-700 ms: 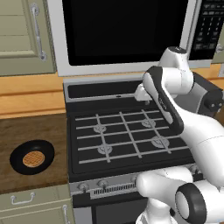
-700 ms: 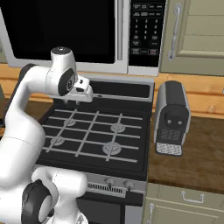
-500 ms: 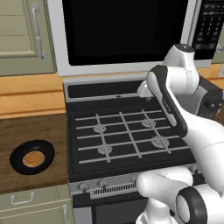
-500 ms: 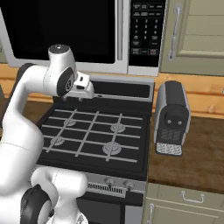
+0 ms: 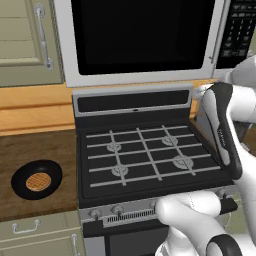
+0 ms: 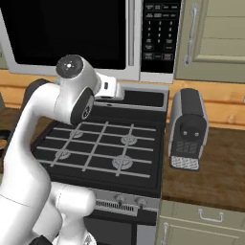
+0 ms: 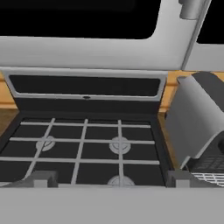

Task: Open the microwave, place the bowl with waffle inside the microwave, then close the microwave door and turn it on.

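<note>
Change from earlier: upper arm swung toward the right edge of the left base view; stove top now uncovered there; bowl and waffle unmoved.
Bowl [image 5: 36, 179]: lower left of the left base view, on the wooden tabletop [image 5: 35, 150] left of the stove [image 5: 145, 160].
Waffle [image 5: 37, 181]: lying inside the bowl.
Microwave door [image 5: 140, 40]: upper middle of the left base view, shut, top cut off by the frame.
Microwave [image 6: 119, 38]: above the stove, keypad at its right side; key markings too small to read.
Door handle [image 7: 191, 26]: upper right of the hand view, upper end cut off.
Fingers [image 7: 111, 179]: spread wide, holding nothing, tips at the bottom of the hand view, over the stove grates.
Grey appliance [image 6: 187, 129]: right of the stove in the right base view, on the tabletop; no readable label.
Cabinet door [image 6: 215, 38]: upper right of the right base view, partly cut off.
</note>
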